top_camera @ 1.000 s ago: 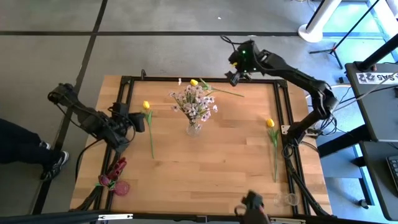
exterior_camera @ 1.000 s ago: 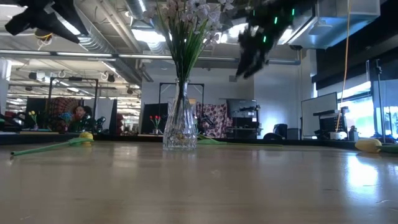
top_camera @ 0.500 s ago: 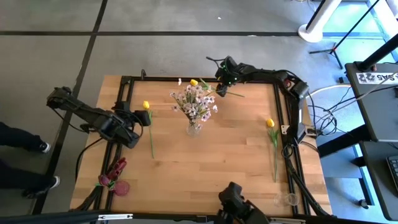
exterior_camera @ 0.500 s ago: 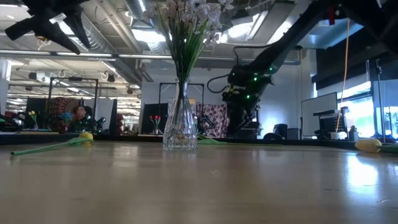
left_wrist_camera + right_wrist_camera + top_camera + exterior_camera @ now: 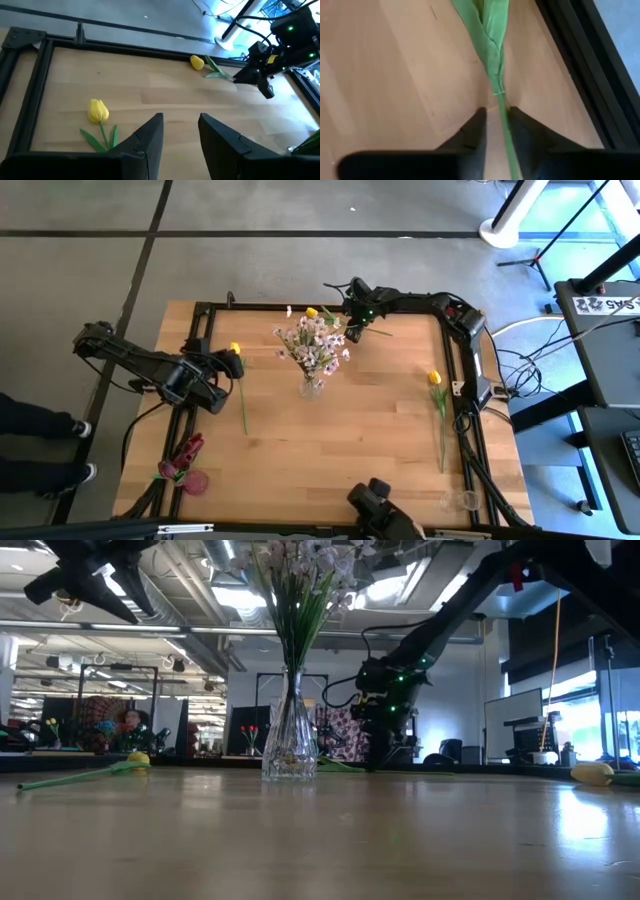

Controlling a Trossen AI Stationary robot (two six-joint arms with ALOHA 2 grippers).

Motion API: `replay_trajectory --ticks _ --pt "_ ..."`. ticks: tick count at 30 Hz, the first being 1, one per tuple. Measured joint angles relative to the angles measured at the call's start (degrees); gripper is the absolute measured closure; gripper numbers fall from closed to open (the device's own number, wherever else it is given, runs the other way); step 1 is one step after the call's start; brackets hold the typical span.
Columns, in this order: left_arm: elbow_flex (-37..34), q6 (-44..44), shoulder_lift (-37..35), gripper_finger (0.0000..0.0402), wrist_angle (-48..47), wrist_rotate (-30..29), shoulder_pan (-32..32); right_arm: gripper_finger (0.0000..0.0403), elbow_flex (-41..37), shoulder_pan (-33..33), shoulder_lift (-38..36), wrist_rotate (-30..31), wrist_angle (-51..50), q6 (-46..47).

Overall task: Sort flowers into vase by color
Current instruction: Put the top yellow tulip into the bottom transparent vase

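Over on the left edge of the wooden table (image 5: 340, 430), a small glass vase holding dark red tulip buds (image 5: 183, 465) sits at the near corner, right at the black frame's left rail. The left gripper (image 5: 180, 132) hangs above the table's left side with its fingers parted a fair bit and nothing between them. Right by it lies a yellow tulip with a long green stem (image 5: 239, 385), flat on the wood, bud toward the far edge; the left wrist view has that bud (image 5: 98, 110) sitting just ahead of the fingertips.

In the middle there's the clear glass vase (image 5: 311, 386) standing upright, stuffed with a spray of tiny white-pink blossoms (image 5: 314, 345).

Just behind and right of the blossoms, near the far edge, a second yellow tulip (image 5: 312, 312) lies flat with its stem running off to the right. The right gripper (image 5: 352, 323) is down low on that stem. In the right wrist view the green stem and leaf (image 5: 492, 60) run straight between the two dark fingers (image 5: 470, 132), which are close on either side of it, but I honestly can't tell if they're actually clamping it.

Further right, a third yellow tulip (image 5: 436, 395) lies near the right rail, bud toward the far side and stem pointing to the near edge.
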Motion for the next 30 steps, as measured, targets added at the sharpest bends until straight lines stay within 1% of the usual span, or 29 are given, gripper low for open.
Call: replay_trajectory --ticks 4,5,7,10,12,14,19,24,27,30 --pt "0.0 0.0 0.0 0.0281 0.4 0.0 0.0 0.0386 0.0 -0.1 0.1 0.6 -1.4 0.0" --pt "0.0 0.0 0.0 0.0281 0.4 -0.2 0.0 0.0393 0.0 -0.1 0.1 0.7 -1.7 0.1" --pt "0.0 0.4 0.0 0.0281 2.0 -1.1 0.0 0.0391 0.0 -0.1 -0.6 0.9 -2.6 0.9" --pt "0.4 5.3 -0.2 0.0281 8.5 -4.4 -0.3 0.0397 -0.5 -0.1 -3.6 1.0 -7.3 2.1" --pt "1.4 12.1 -0.4 0.0281 15.7 -6.4 -0.5 0.0398 -1.1 -0.2 -6.7 0.8 -12.1 3.3" --pt "1.9 19.9 -0.3 0.0281 24.2 -7.5 -0.5 0.0397 -0.8 -0.2 -11.5 0.7 -12.5 3.8" --pt "2.3 41.4 -0.2 0.0281 49.2 -7.9 -0.5 0.0399 -0.7 0.3 -23.8 0.1 -16.3 6.5" --pt "2.3 58.4 0.4 0.0281 70.9 -7.4 -0.8 0.0401 -0.5 1.6 -36.7 -2.0 -16.1 12.7" --pt "2.3 67.1 0.6 0.0281 79.3 -3.7 -1.9 0.0401 -0.7 4.9 -43.8 -2.6 -14.5 15.3" --pt "2.3 72.8 1.2 0.028 84.9 0.4 -2.1 0.0401 -0.4 11.7 -50.2 -3.3 -10.0 19.0"
